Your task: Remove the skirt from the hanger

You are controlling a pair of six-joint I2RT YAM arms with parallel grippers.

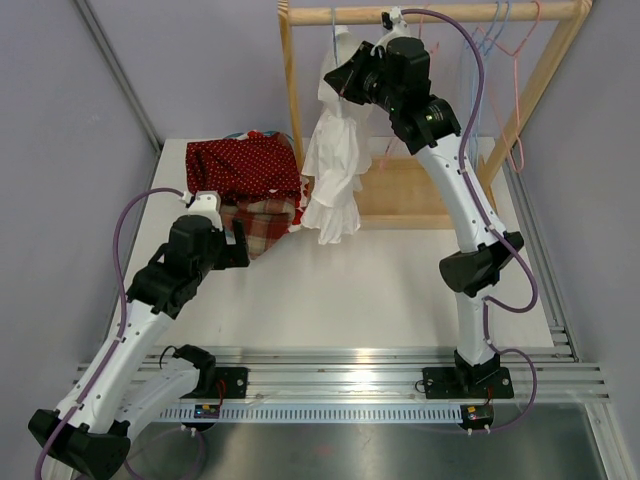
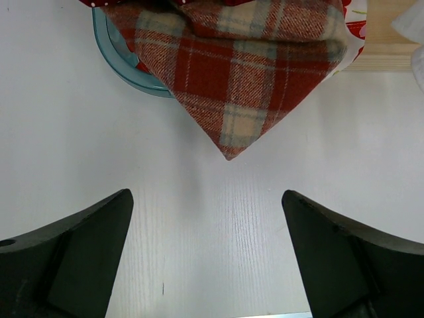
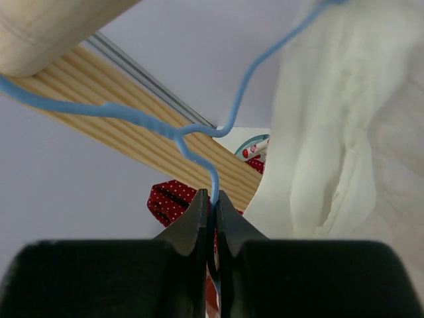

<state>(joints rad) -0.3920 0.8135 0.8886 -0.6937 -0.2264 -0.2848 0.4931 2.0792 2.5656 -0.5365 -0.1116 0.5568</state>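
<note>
Pinching the blue hanger [image 3: 132, 116] with the right hand [image 3: 211, 199], clamped tight on the wire just under its twist, up by the wooden rack [image 1: 450, 13] at the far edge of the tabletop [image 1: 400, 290]. And there, not yet off, the white skirt [image 1: 335, 170], draped from that hanger beside the rack's left post. Over near the far-left corner, holding the left hand [image 2: 207, 195] wide open and empty above bare tabletop, just short of the plaid cloth [image 2: 232, 73] spilling off a teal bowl [image 2: 116, 59].
</note>
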